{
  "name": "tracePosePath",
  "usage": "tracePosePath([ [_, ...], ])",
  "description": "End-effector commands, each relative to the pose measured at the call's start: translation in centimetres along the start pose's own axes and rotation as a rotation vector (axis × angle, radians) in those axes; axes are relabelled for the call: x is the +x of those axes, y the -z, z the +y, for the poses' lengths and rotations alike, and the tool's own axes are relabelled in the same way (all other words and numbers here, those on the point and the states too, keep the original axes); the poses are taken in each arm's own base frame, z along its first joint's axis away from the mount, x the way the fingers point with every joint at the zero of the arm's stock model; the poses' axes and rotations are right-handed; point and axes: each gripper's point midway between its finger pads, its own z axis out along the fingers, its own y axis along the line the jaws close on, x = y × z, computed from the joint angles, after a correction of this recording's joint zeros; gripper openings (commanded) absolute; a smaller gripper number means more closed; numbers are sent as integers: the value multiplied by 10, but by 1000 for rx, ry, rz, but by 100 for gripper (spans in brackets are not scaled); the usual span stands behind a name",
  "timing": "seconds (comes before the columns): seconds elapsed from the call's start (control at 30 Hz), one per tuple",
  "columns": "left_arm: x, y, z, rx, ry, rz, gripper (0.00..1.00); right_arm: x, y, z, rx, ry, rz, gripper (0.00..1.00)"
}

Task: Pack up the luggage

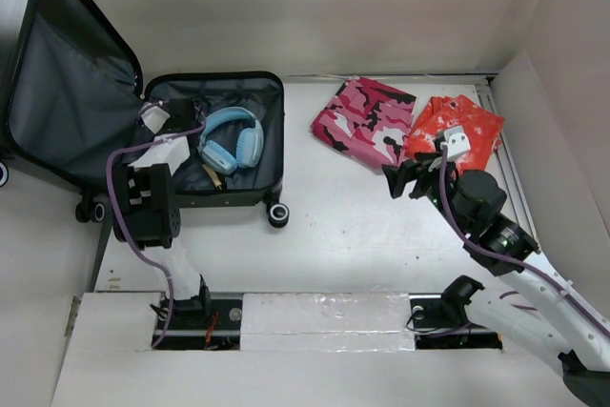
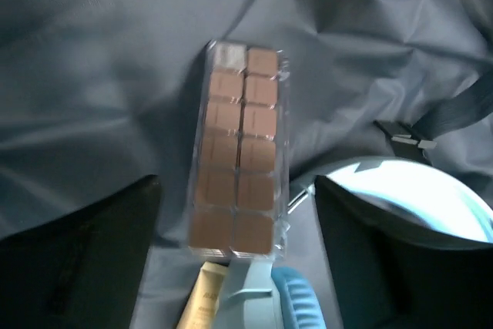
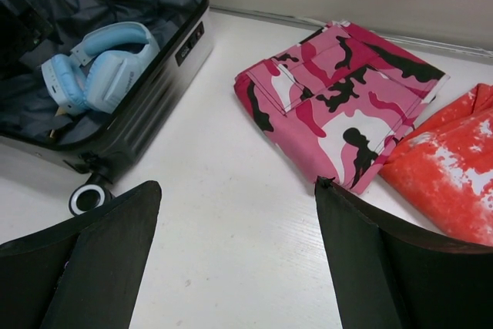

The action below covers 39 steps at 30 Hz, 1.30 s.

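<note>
left arm [image 1: 164, 259] rises from its base at the near edge and reaches forward, leaning slightly left. left end effector [image 1: 164, 119] points down, jaws spread wide, dark fingers [image 2: 85, 260] well apart, nothing gripped. right arm [image 1: 534, 297] comes in from the lower right and stretches diagonally forward and left. right end effector [image 1: 404, 181] tilts forward and down, jaws wide open, right fingers [image 3: 385, 267] gripping nothing.

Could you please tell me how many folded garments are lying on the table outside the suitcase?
2. The pink camouflage garment lies right of the luggage; the orange-red garment lies beside it, further right. Anything under them would be hidden.
</note>
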Motion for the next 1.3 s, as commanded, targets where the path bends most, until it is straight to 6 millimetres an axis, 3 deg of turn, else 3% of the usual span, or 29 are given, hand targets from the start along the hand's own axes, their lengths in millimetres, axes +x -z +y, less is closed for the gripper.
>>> tracePosePath([
  [0.0,-10,15,-9,48,47,-8,78,-8,-1,3,-15,-21,-50,87],
  [0.03,-18,37,-30,135,68,-43,79,-5,-4,2,-4,-18,-40,87],
  [0.13,-21,75,-50,225,49,-90,79,-1,-7,2,-2,-14,-22,87],
  [0.17,-22,107,-67,298,27,-126,79,-3,-8,3,-3,-16,-31,87],
  [0.23,-18,141,-81,361,-2,-165,79,-3,-8,3,-3,-16,-31,87],
  [0.27,-4,181,-100,457,-30,-168,78,-3,-8,3,-3,-16,-31,85],
  [0.3,2,200,-109,497,-52,-187,78,-3,-8,1,9,-16,-32,85],
  [0.33,36,234,-127,595,-97,-141,77,-3,-8,-2,26,-16,-34,84],
  [0.37,35,235,-129,603,-89,-144,75,-3,-8,-2,26,-16,-34,83],
  [0.4,72,261,-140,675,-146,-93,74,-9,-7,-5,40,-19,-46,81],
  [0.47,109,287,-156,740,-159,-13,73,-16,-6,-7,52,-14,-61,81],
  [0.5,149,295,-162,767,-216,51,73,-16,-3,-11,69,-14,-62,81],
  [0.57,187,310,-173,810,-216,153,70,-28,4,-13,82,-20,-79,81],
  [0.6,196,323,-187,851,-196,195,70,-30,5,-16,94,-20,-81,81],
  [0.63,229,316,-186,814,-233,233,70,-27,5,-16,96,-16,-66,81],
  [0.7,246,324,-205,837,-213,284,70,-34,7,-16,94,-20,-81,81],
  [0.73,275,312,-203,793,-215,330,70,-36,9,-16,93,-23,-89,81],
  [0.8,306,295,-208,721,-199,379,70,-36,9,-16,93,-23,-89,82],
  [0.83,297,305,-221,748,-172,376,70,-36,9,-16,93,-23,-89,82],
  [0.87,319,283,-210,660,-192,385,70,-34,9,-16,94,-20,-81,82],
  [0.93,323,279,-218,622,-170,384,70,-32,9,-17,96,-17,-72,82],
  [1.07,345,256,-204,562,-142,417,70,-27,8,-17,97,-15,-63,82],
  [1.13,352,250,-210,590,-81,482,70,-30,8,-15,86,-18,-72,82],
  [1.2,362,228,-203,551,-69,504,69,-29,8,-10,65,-17,-70,82],
  [1.27,367,219,-202,521,-65,514,69,-27,6,-8,57,-14,-60,82],
])
